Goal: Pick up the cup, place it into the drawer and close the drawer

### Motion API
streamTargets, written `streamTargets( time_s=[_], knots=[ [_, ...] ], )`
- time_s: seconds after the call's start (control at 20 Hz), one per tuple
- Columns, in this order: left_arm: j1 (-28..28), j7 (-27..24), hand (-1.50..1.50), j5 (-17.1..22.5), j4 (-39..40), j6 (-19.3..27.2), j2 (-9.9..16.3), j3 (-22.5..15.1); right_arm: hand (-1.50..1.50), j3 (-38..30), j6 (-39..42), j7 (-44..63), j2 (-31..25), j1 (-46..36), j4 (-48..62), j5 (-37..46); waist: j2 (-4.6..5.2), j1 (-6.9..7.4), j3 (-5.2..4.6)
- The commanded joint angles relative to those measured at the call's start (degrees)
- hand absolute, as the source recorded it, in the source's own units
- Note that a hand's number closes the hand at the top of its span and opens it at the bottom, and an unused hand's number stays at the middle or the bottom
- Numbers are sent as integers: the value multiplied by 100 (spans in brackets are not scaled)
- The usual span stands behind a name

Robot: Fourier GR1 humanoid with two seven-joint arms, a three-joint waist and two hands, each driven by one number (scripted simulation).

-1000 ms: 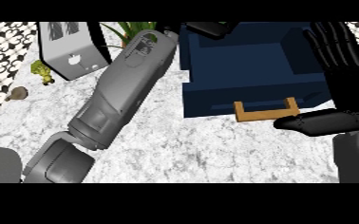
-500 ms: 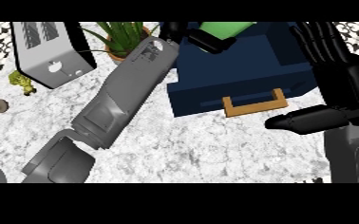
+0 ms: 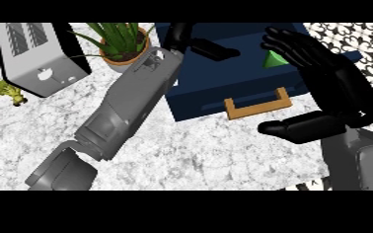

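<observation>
I noted the green cup [image 3: 274, 60] inside the open drawer [image 3: 241, 86], between both hands. The left hand [image 3: 197, 44] sat empty, fingers relaxed, left of it. The right hand [image 3: 320, 74] stood spread just right.

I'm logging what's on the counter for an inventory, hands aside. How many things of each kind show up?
Toaster: 1
Potted plant: 1
Blue drawer unit with wooden handle: 1
Green cup, mostly hidden by the right hand: 1
Small yellow-green item at the left edge, too cut off to name: 1
Total: 5
</observation>
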Motion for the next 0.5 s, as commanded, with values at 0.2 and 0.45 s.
streamTargets(
  time_s=[0.2, 0.45],
  knots=[
    [-36, -729, -150, 893, -414, -30, 0, 249, 150, 764, 1353, 396, -336, 64, 80, -704, -80, 157, -7],
    [-56, -1062, -150, 1062, -242, 217, 0, 316, 150, 1216, 1970, 770, -1106, 290, -9, -35, -148, 426, -6]
  ],
)
